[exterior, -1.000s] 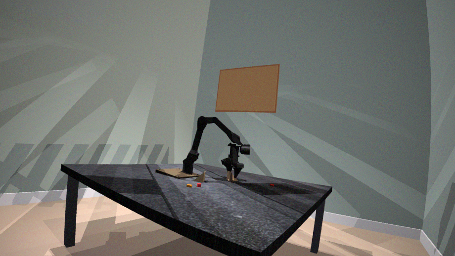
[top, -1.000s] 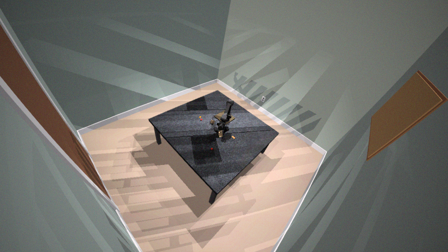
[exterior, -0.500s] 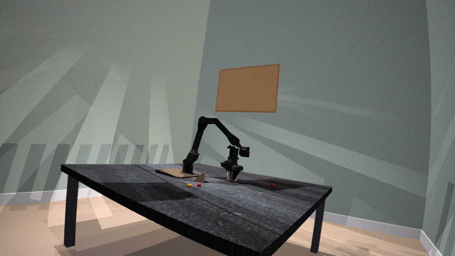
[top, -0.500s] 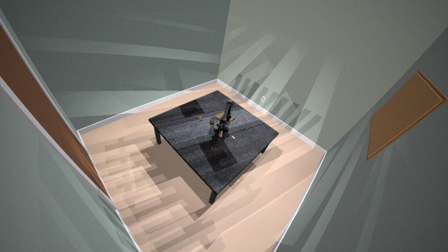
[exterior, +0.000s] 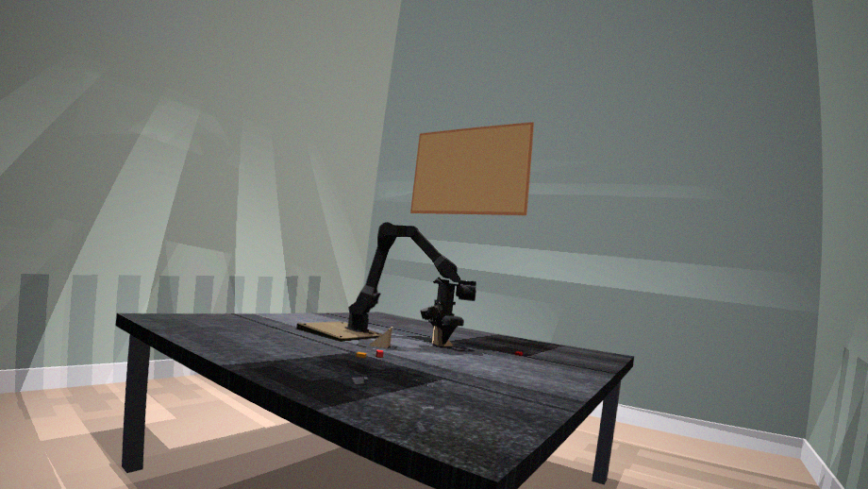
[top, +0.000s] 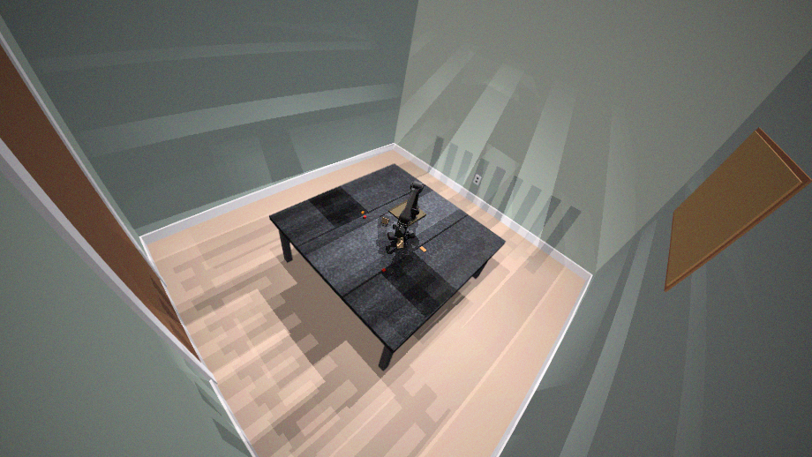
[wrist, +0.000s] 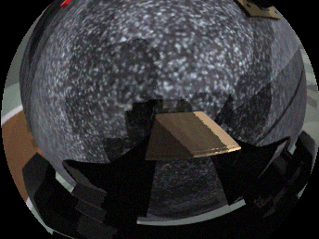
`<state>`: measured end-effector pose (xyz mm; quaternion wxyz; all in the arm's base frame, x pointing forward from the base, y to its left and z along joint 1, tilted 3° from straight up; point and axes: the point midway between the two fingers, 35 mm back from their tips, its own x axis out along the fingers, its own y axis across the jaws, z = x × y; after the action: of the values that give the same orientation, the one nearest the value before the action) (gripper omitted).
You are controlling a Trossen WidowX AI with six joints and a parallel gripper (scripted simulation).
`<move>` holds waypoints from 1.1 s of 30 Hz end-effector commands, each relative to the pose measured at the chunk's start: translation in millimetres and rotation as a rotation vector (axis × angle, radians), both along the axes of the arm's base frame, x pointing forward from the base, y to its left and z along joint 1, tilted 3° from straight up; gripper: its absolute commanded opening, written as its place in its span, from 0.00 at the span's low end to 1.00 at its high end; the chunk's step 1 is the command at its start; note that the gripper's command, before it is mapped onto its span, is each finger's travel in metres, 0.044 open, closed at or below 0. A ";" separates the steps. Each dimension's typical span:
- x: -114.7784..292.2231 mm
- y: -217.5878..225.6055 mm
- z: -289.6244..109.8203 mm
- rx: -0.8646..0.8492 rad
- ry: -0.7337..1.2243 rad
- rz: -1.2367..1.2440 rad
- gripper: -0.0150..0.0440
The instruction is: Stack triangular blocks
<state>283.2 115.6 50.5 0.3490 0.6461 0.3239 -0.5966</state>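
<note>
Two tan triangular blocks are on the dark table. My gripper points straight down and is shut on one triangular block, with a finger on each side of it. That block is down at the level of the table top. The other triangular block stands apart, nearer the arm's base, with nothing touching it.
The arm stands on a tan base plate. Small red cubes and an orange piece lie scattered on the table. A small grey bit lies nearer the front.
</note>
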 end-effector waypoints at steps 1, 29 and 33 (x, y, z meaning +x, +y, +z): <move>-0.4 0.5 12.3 0.003 -0.001 0.002 0.25; -1.2 0.1 26.8 -0.019 -0.007 0.258 0.25; -1.2 0.1 26.8 -0.027 -0.007 0.369 0.25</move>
<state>281.8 115.5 77.4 0.4395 0.5900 0.4062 -0.5419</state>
